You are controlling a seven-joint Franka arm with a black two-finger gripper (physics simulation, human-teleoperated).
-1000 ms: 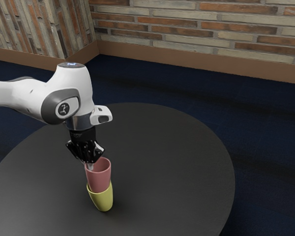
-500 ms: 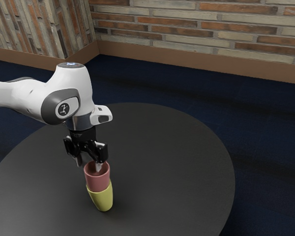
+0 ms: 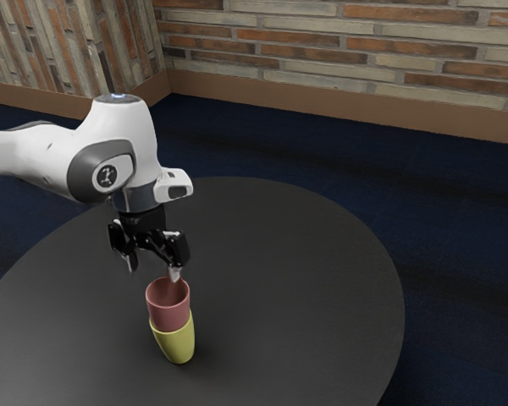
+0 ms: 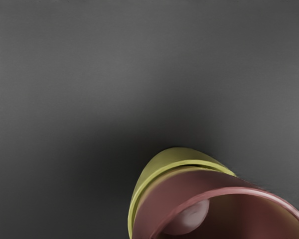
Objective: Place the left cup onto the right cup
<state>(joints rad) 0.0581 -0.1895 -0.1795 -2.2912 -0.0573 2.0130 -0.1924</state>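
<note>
Where the pink cup is: it stands upright, nested in the mouth of the yellow cup, with about its upper half showing above the yellow rim.
Yellow cup: it stands on the table, toward the near side and the exterior view's left, and carries the pink cup.
Hand: it is spread, its two black fingers stand apart and pinch nothing. It hangs just above the pink cup's rim, and the tip on the exterior view's right is very near that rim. Whether it touches I cannot tell.
Arm: it comes in from the exterior view's left and bends down over the stack.
Wrist view: the pink cup lies just under the hand, its open mouth turned toward the camera. The yellow cup shows as a band around its outside, with bare table beyond.
Done, as I judge it: one cup is set on the other and no longer gripped, and the stack looks straight and steady, so the main step seems complete.
Left, as I judge it: only to lift the hand straight up and away without brushing the pink rim.
Risk: a sideways drift could clip the rim and tip the pair.
</note>
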